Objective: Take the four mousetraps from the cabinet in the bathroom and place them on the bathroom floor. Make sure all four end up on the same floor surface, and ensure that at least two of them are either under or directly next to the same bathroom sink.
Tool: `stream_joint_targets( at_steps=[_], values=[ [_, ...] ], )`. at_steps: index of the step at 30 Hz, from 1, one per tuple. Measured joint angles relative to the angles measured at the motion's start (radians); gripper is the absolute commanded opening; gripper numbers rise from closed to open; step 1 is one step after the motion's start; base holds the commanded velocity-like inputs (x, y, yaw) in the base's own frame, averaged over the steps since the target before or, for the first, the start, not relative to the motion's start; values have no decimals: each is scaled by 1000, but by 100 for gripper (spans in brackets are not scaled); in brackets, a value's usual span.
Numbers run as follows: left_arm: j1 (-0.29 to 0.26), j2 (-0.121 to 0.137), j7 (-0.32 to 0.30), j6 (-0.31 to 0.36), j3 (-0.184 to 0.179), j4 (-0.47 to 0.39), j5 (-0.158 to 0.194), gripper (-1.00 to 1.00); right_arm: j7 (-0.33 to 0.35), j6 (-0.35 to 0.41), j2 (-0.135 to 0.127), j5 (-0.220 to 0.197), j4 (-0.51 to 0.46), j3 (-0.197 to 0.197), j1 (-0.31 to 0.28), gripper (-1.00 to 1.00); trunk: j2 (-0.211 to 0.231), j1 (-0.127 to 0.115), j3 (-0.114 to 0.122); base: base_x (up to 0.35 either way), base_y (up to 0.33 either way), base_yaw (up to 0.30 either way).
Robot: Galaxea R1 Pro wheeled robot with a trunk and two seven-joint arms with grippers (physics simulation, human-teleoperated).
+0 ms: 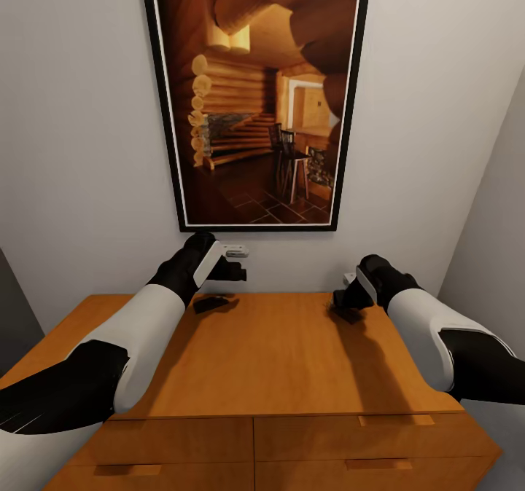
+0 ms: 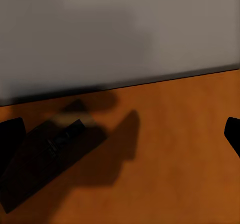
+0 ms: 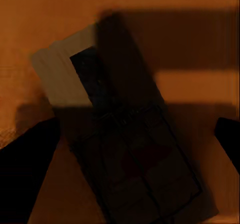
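Mousetraps lay on the cabinet point(image 1: 277, 352) top near the wall: one point(image 1: 211, 304) under the left pincer point(image 1: 232, 266), one point(image 3: 125, 149) between the right pincer point(image 1: 343, 299) tips. Both pincers stood apart. Thin flat boards risked sliding toward the wall on closing.

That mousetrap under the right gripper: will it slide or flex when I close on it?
The mousetrap looks like a thin flat board, so probably stiff and light. Lying flat on the smooth cabinet top, it may skid rather than tip.
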Motion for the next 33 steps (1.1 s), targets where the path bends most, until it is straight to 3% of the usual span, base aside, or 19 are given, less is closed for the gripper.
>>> stream_joint_targets(
  at_steps=[14, 23, 26, 27, 33],
  values=[
    [0, 0, 0, 0, 0, 0, 0, 100, 2, 2, -3, -27, -4, -3, 0, -100, 0, 0, 0, 0, 0, 0],
    [0, 0, 0, 0, 0, -1, -1, 100, 5, 30, -19, -34, -12, -8, 0, -100, 0, 0, 0, 0, 0, 0],
    [0, 0, 0, -1, 0, -4, -2, 100, 5, 80, -37, -52, -26, -14, 0, -100, 0, 0, 0, 0, 0, 0],
    [0, 0, 0, -1, 0, -5, -2, 100, 3, 80, -43, -16, -49, -8, 1, -100, 0, 0, 0, 0, 0, 0],
    [0, 0, 1, -2, 0, -5, -2, 100, 1, 80, -48, -20, -150, -9, 1, -100, 0, 0, 0, 0, 0, 0]
  ],
)
